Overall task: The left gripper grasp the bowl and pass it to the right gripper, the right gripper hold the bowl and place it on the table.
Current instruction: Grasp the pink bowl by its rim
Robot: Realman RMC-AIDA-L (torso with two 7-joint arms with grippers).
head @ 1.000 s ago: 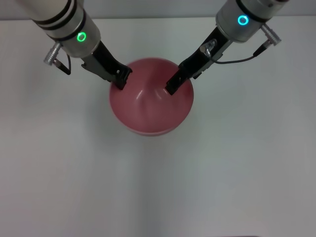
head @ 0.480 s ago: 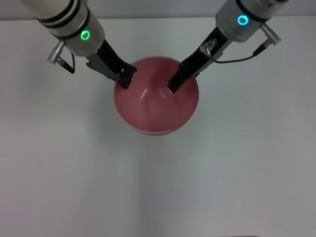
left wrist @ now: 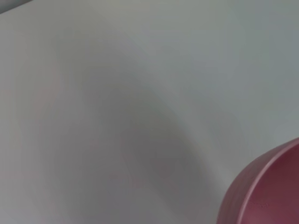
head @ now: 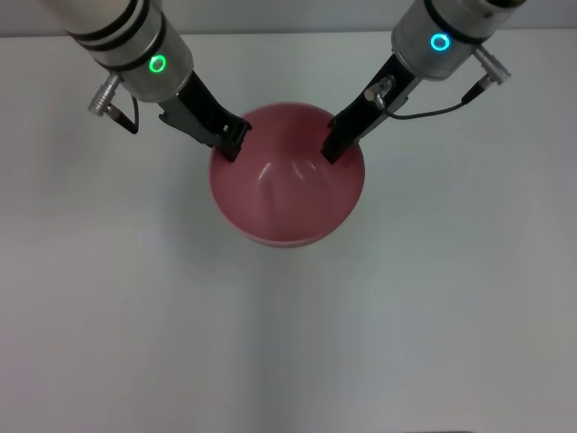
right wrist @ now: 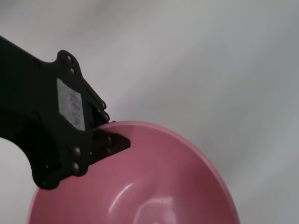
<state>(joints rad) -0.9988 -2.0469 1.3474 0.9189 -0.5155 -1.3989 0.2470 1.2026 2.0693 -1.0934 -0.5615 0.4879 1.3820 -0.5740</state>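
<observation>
1. Since a second ago, we see the pink bowl [head: 287,185] has shifted a little to our right, and the right gripper [head: 335,146] has drawn back from over the bowl's inside to its far right rim.
2. We see the left gripper [head: 231,140], on the arm with the glowing green ring, at the bowl's far left rim. Its black fingers are clamped on the rim there; the right wrist view shows one finger [right wrist: 110,142] reaching over the rim [right wrist: 159,130] into the bowl.
3. We see the right gripper, on the arm with the cyan ring, meeting the far right rim in the head view. We cannot tell whether it is closed on the rim or merely beside it.
4. We see the bowl upright, mouth up, between the two arms, with the white bench [head: 433,298] beneath it. We cannot tell from the head view whether it rests on the bench or is held just above it.
5. We see only part of the bowl and bare bench [left wrist: 117,93] in the left wrist view.
</observation>
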